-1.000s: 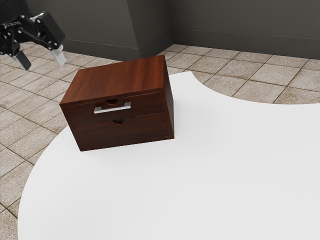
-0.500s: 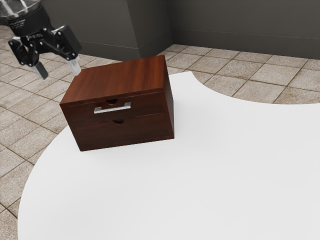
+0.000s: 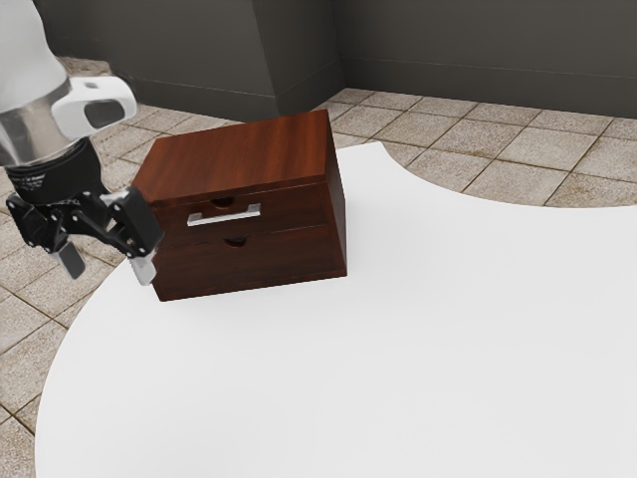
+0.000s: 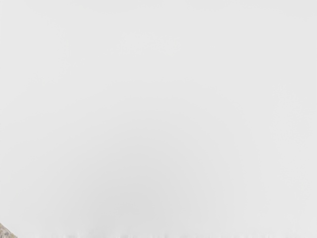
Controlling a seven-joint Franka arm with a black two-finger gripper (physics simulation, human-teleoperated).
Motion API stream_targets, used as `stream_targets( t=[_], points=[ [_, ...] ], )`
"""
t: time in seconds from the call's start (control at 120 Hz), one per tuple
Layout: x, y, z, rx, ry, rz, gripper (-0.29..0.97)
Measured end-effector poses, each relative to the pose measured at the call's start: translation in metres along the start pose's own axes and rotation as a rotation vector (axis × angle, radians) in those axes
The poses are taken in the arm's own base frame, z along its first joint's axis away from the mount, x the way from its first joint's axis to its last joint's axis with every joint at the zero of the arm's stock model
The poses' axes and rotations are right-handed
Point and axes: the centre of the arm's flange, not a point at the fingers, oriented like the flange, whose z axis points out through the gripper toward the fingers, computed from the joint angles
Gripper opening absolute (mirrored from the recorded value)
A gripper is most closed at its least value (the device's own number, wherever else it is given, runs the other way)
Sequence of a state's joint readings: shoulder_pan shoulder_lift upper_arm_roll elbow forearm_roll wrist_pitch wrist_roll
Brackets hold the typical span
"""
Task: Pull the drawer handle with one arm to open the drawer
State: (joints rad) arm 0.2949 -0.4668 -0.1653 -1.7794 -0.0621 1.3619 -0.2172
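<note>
A dark wooden cabinet with two drawers stands on the white table. The upper drawer carries a silver handle; the lower drawer front has only a small notch. Both drawers look shut. My gripper hangs open at the exterior view's left of the cabinet, fingers pointing down, one fingertip close to the cabinet's front lower corner. It holds nothing. The handle lies to the right of and a little above my fingers. In the wrist view the white table surface lies under my hand.
The table has a curved edge, with tiled floor beyond it at the exterior view's left and back. Dark walls stand behind. A sliver of floor shows at a corner of the wrist view.
My arm has swung down from above and behind the cabinet to its left front side, near table level. The gripper has stayed open. The cabinet and drawers have not moved.
</note>
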Motion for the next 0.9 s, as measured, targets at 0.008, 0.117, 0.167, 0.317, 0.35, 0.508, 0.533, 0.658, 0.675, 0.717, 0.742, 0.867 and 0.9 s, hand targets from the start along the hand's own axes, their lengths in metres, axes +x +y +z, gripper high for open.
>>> stream_targets(
  t=[0.008, 0.117, 0.167, 0.317, 0.35, 0.508, 0.533, 0.658, 0.675, 0.717, 0.742, 0.867, 0.9],
  points=[
    [-0.003, 0.000, 0.000, 0.001, 0.002, 0.000, 0.68],
    [-0.050, 0.009, 0.000, 0.000, 0.031, 0.033, 0.68],
    [-0.071, 0.010, -0.001, -0.017, 0.043, 0.059, 0.68],
    [-0.106, 0.009, -0.003, -0.059, 0.083, 0.121, 0.68],
    [-0.106, 0.009, 0.002, -0.053, 0.085, 0.132, 0.68],
    [-0.095, 0.011, 0.013, -0.021, 0.147, 0.226, 0.68],
    [-0.092, 0.011, 0.015, -0.019, 0.159, 0.250, 0.68],
    [-0.068, 0.016, 0.024, -0.006, 0.206, 0.390, 0.68],
    [-0.064, 0.017, 0.026, -0.004, 0.211, 0.411, 0.68],
    [-0.054, 0.021, 0.029, 0.001, 0.229, 0.469, 0.68],
    [-0.049, 0.022, 0.030, 0.003, 0.242, 0.506, 0.68],
    [-0.031, 0.039, 0.035, 0.033, 0.306, 0.716, 0.68],
    [-0.024, 0.042, 0.043, 0.041, 0.302, 0.767, 0.68]
  ],
)
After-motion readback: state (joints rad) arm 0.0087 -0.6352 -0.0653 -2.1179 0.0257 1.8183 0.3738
